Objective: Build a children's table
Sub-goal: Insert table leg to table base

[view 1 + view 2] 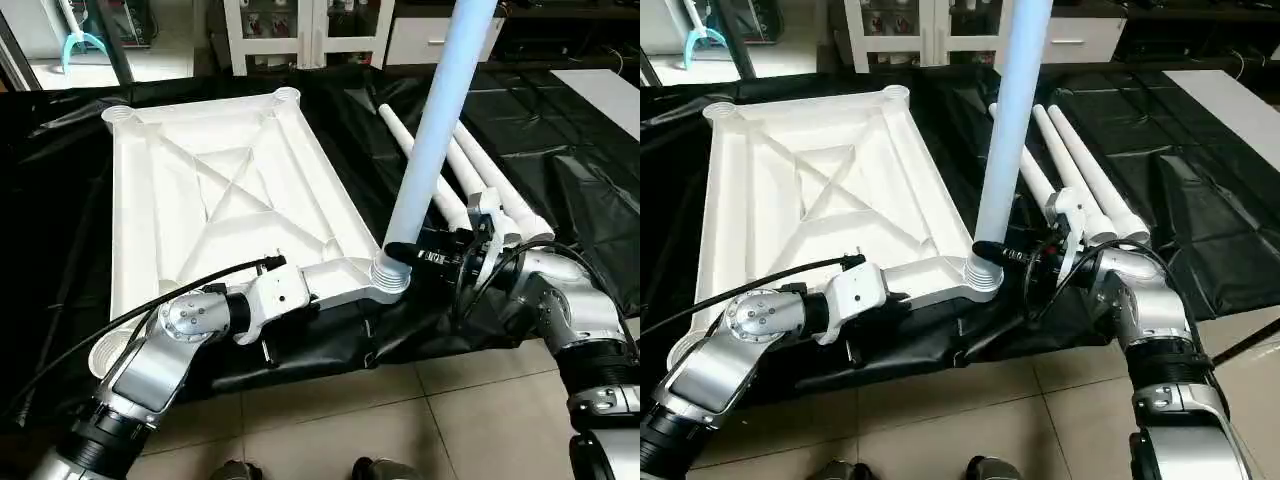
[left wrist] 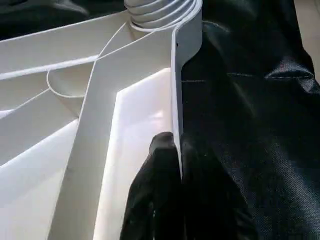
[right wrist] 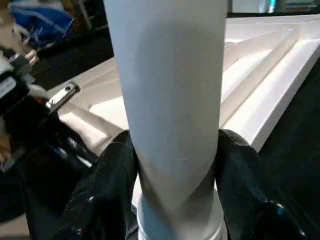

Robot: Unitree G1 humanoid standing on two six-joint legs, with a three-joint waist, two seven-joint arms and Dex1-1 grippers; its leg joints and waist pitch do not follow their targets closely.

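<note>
Left gripper [image 2: 175,200]: fingers pinched the near rim of the tabletop [image 1: 215,200], one on each side of the wall
Right gripper [image 3: 172,185]: fingers clasped the upright leg [image 1: 435,130] just above the corner socket [image 1: 388,278]
Spare legs [image 1: 470,175]: lay on black sheet [image 1: 560,170] beyond the right fingers

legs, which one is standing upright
The leg gripped by the right gripper in the tabletop's near corner socket; the three others lie flat.

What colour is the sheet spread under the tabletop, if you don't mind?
Black and glossy: the plastic sheet shows best in the left eye view.
</note>
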